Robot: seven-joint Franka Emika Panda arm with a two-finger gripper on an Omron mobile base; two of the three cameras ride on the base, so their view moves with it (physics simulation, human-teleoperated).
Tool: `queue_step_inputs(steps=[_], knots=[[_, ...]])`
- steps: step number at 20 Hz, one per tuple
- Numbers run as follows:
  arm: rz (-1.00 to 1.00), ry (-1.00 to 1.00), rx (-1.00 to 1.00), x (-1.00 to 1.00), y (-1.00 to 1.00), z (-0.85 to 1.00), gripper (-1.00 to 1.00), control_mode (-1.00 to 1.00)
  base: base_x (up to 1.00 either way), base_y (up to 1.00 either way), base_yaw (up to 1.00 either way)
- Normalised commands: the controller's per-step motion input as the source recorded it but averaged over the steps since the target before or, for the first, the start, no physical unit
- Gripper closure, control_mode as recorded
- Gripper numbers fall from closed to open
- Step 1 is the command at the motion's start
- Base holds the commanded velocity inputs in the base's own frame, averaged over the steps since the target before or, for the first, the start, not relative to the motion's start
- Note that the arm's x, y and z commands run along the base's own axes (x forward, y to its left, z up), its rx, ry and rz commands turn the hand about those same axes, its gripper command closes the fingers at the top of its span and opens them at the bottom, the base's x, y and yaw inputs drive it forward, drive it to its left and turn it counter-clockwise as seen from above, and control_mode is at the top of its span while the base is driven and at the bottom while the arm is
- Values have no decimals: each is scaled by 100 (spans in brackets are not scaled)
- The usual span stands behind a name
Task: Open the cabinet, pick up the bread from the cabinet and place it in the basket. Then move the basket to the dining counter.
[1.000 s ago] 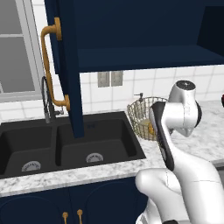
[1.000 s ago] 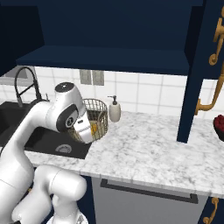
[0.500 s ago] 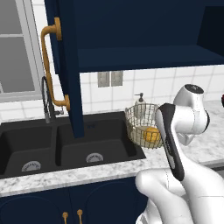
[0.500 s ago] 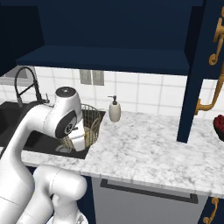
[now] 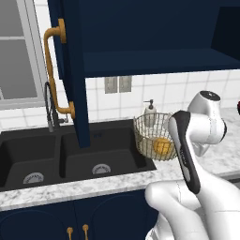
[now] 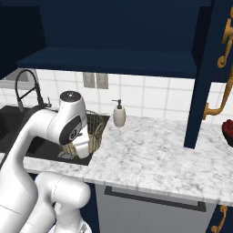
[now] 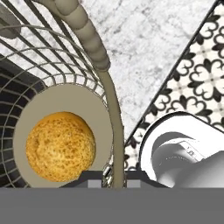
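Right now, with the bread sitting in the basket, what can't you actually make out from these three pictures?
- Fingers on the basket rim: only the tips show, near the hand view's bottom edge; the arm hides them in both base views.
- Bread: in the right base view, hidden behind the arm.
- Red thing on the worktop: cut off by the right edge.
- Soap dispenser: lower part behind the basket in the left base view.

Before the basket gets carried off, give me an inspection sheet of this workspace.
Surface: marble worktop beside a black double sink.
Job's things: bread lies inside the basket; cabinet stands open, its shelf bare.
Clutter: soap bottle behind the basket; something red at the worktop's right edge.
Hand: the hand is shut on the basket wall.
Cables: nothing seen.
Surroundings: faucet, wall outlets, window, patterned floor.
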Motion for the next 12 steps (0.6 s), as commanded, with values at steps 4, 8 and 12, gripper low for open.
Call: queue_step_inputs(steps=[4,8,12], knots=[[0,0,0,0,0,0,100,100,-97,0,-1],[0,0,0,0,0,0,100,100,-100,-2,-26],[0,0,0,0,0,0,100,100,-53,-16,-74]])
